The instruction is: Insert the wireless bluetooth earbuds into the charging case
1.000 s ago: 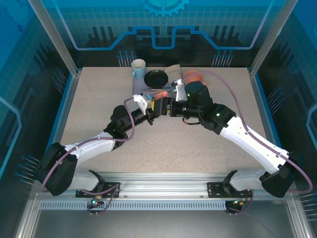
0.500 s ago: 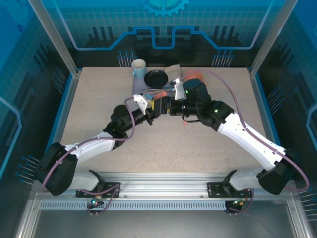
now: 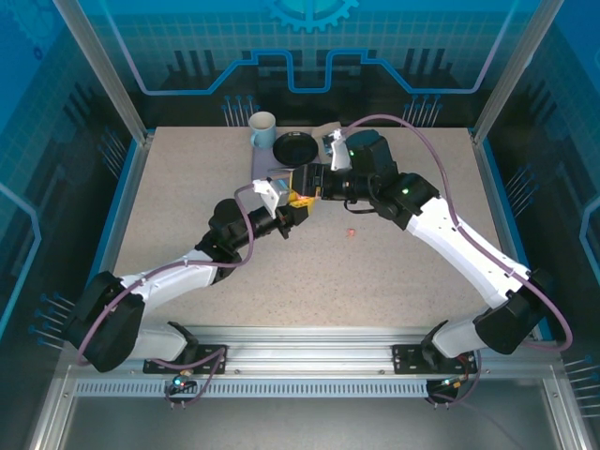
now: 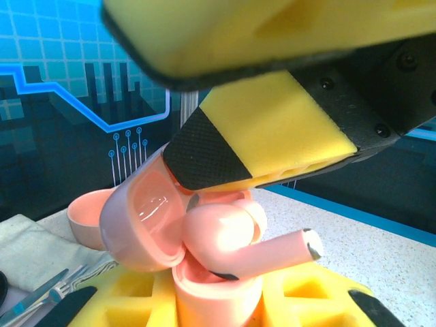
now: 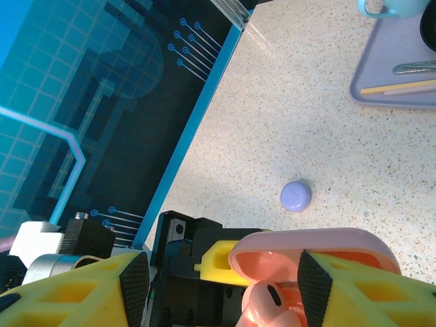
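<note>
Up close, earbud (image 4: 228, 238) overhangs charging case (image 4: 216, 294).

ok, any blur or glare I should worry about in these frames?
Top external: evenly lit, sharp, no glare on the table. Left wrist: the yellow finger across the top is blurred from closeness; the pink earbud is sharp but brightly lit, and the case lid shows a glossy highlight. Right wrist: table and lilac case are crisp; the yellow fingers at the bottom are soft.
</note>
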Available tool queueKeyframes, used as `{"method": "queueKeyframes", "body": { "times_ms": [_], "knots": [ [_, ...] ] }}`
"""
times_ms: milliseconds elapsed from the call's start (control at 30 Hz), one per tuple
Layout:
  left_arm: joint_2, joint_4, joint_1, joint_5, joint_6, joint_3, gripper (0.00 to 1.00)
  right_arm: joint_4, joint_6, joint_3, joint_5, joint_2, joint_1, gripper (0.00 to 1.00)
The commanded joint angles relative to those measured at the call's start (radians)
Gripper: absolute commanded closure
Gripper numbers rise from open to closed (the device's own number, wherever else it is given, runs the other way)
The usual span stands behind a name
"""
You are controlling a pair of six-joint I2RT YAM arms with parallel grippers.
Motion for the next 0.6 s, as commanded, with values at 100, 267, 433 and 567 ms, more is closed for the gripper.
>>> {"method": "queueKeyframes", "body": {
  "times_ms": [100, 267, 433, 567],
  "knots": [
    [-0.028, 0.058, -0.009, 0.041, 0.003, 0.0, 1.0, 0.015, -0.009, -0.022, 0.012, -0.058, -0.007, 0.38],
    [-0.032, 0.023, -0.009, 0.023, 0.019, 0.006, 1.0, -0.068, -0.052, 0.001, 0.062, -0.103, -0.008, 0.38],
    [-0.014, -0.062, -0.01, -0.006, 0.053, 0.01, 1.0, -0.103, -0.048, -0.085, 0.132, -0.163, -0.042, 0.38],
    [0.027, -0.17, -0.021, -0.025, 0.084, 0.014, 1.0, -0.095, -0.018, -0.194, 0.186, -0.205, -0.085, 0.38]
  ]
}}
